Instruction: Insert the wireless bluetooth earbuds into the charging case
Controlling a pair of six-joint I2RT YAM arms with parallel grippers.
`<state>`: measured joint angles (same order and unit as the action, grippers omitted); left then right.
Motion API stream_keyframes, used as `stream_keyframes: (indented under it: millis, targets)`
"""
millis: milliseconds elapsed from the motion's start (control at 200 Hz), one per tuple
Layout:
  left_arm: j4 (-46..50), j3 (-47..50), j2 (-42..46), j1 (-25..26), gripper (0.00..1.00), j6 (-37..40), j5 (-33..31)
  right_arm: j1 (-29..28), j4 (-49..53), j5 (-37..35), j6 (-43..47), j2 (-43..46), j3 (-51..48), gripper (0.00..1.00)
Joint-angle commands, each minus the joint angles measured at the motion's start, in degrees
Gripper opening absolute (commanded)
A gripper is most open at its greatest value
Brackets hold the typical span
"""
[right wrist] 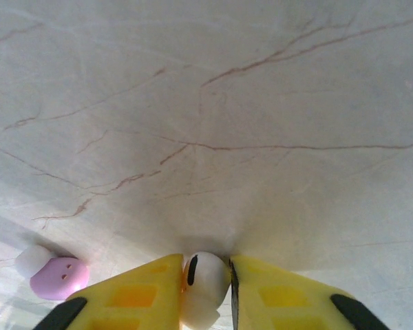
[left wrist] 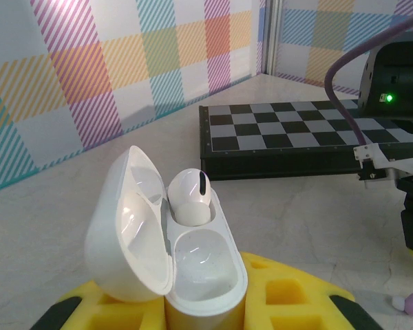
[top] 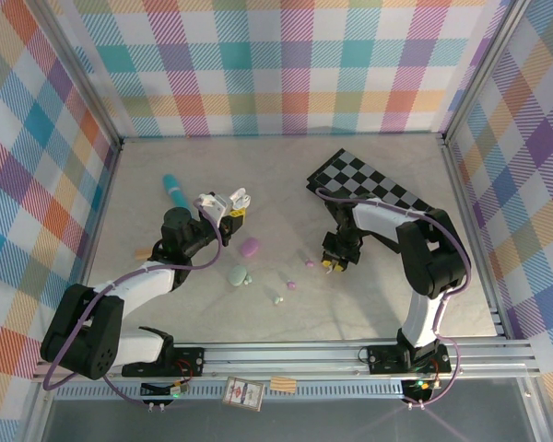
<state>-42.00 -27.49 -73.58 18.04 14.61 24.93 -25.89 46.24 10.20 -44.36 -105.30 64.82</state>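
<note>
Earbud of white plastic [right wrist: 203, 275] pinched between yellow fingers [right wrist: 144, 289] of right gripper [right wrist: 206, 261], close above pale veined tabletop [right wrist: 227, 103]. Just left of it, lilac bean-shaped bud [right wrist: 58, 277] lying loose. Left gripper [left wrist: 203, 309] clenched on glossy white pebble-shaped charging case [left wrist: 206, 278], lid open, second white bud [left wrist: 189, 196] seated, near socket bare. Between the arms: closed lilac case [top: 250, 247], mint case [top: 237, 274], mint bud [top: 276, 299]. Beyond, black-and-white checkered board [top: 369, 184]; teal stick [top: 173, 191] far left.

Marble table [top: 378, 308]: checkerboard [top: 364, 180], teal tube [top: 175, 191], lilac case [top: 250, 247], mint case [top: 238, 274], lilac earbud [top: 291, 284].
</note>
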Motion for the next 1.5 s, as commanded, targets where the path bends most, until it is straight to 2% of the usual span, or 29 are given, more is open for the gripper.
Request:
stream_keyframes:
  millis: [0,155,395,575,710,980,1245,1495]
  targets:
    - [-1.52,-1.65,-0.42,-0.64,0.01,0.71,1.68,0.30,-0.61,-1.14,-0.41,-0.15,-1.44,0.22]
    - [-1.61,-1.78,-0.65,-0.66,0.01,0.39,2.05,0.23,-2.79,-2.81,0.14,2.99,-2.48,0.22]
    - [-0.42,-2.22,-1.39,0.03,0.02,-1.40,4.17,-1.39,-10.58,-10.58,6.95,14.57,-6.28,0.21]
    - [1.26,-3.57,-2.21,3.13,0.02,-3.18,5.52,-4.08,-18.44,-16.03,14.39,24.02,-7.94,0.20]
    - [1.85,-5.25,-4.11,6.78,0.02,-5.34,6.21,-5.71,-24.61,-16.61,19.87,29.23,-7.96,0.20]
    - [2.09,-10.66,-7.38,13.18,0.02,-12.50,6.16,-9.24,-36.86,-11.96,29.86,34.98,-6.89,0.21]
    - [4.65,-14.18,-7.59,14.38,0.02,-18.83,10.34,-10.97,-46.99,-3.28,36.83,37.74,-8.18,0.21]
    - [5.67,-15.30,-7.22,14.49,0.02,-19.54,15.77,-11.86,-50.48,3.51,40.90,37.97,-8.74,0.21]
